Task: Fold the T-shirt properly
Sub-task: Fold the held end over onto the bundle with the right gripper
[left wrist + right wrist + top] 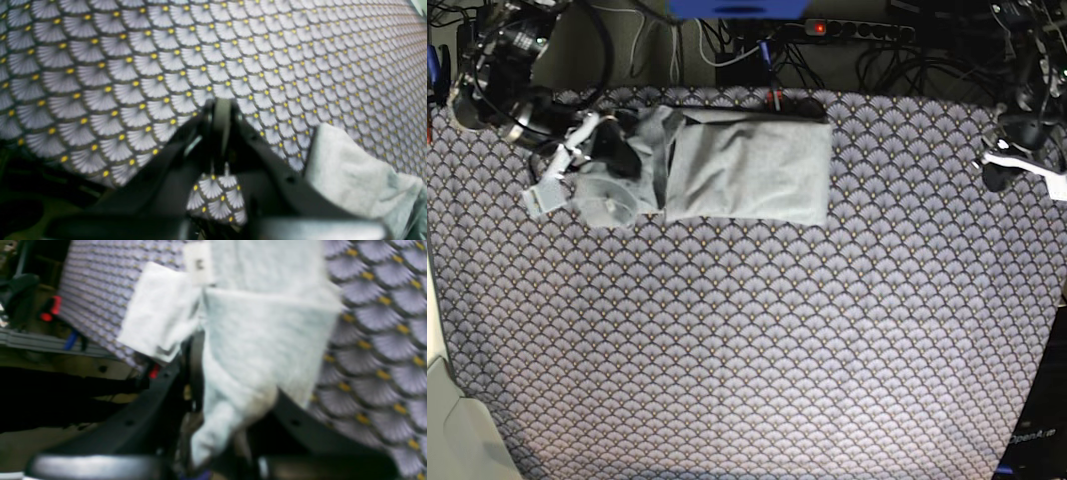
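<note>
The T-shirt (747, 170) lies folded at the upper middle of the table (757, 350). The right gripper (602, 140), upper left, has its jaws clenched on the shirt's edge. The left gripper (1007, 165), far right, is closed tight on nothing.

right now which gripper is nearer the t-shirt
Right. The right gripper is shut on the T-shirt at its end; the left gripper sits far across the tablecloth, off it.

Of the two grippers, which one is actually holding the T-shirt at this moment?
The right gripper, at the base view's upper left, is clamped on a bunched edge of the T-shirt. The left gripper is shut on nothing, over bare tablecloth.
</note>
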Robot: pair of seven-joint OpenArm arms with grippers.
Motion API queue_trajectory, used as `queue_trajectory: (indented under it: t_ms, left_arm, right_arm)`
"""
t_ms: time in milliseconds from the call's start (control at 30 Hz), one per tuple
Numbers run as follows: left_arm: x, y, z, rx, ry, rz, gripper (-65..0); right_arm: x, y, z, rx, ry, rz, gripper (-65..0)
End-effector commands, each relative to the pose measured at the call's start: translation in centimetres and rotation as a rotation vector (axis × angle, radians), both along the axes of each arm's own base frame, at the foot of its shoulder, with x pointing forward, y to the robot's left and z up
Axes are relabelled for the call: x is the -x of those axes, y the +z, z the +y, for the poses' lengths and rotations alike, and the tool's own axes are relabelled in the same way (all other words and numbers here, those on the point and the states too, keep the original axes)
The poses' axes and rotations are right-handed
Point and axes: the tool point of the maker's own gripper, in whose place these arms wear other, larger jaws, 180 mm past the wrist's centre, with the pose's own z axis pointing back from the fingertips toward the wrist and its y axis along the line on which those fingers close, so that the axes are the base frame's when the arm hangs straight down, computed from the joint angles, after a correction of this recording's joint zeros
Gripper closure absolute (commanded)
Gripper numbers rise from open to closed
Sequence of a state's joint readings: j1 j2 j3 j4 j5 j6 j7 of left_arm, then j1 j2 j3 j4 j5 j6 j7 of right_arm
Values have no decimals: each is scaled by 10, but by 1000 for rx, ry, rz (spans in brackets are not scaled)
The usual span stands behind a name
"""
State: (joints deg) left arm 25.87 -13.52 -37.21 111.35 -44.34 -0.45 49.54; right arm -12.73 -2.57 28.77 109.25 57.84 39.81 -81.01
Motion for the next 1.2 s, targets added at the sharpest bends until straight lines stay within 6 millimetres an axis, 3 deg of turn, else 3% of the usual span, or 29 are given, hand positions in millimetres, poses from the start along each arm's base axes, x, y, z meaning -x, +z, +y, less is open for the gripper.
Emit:
queue_trajectory:
  t_ms: [0,167,367,600,667,833,1167]
  left_arm:
    - [-1,9,6,-22,1,-26,-3]
    - [2,7,9,-23,9,-18,-3]
    - [6,-3,14,-13,26,10,-3]
    - [8,-4,14,-14,25,16,-3]
    - [8,-4,14,-14,25,16,-3]
    - [7,-4,14,-15,24,14,-3]
    - [6,-3,14,-15,24,10,-3]
  right_arm:
    - [-9,16,13,-46,15,-64,0]
    - [-19,29,51,-122,77,-105,0]
    - [-29,43,76,-158,144,-149,0]
    - [-32,68,120,-259,233,-238,0]
    - [-30,63,133,-297,256,-217,0]
    - [-36,36,141,-351,253,-126,0]
    - [-40,31,140,-346,265,-112,0]
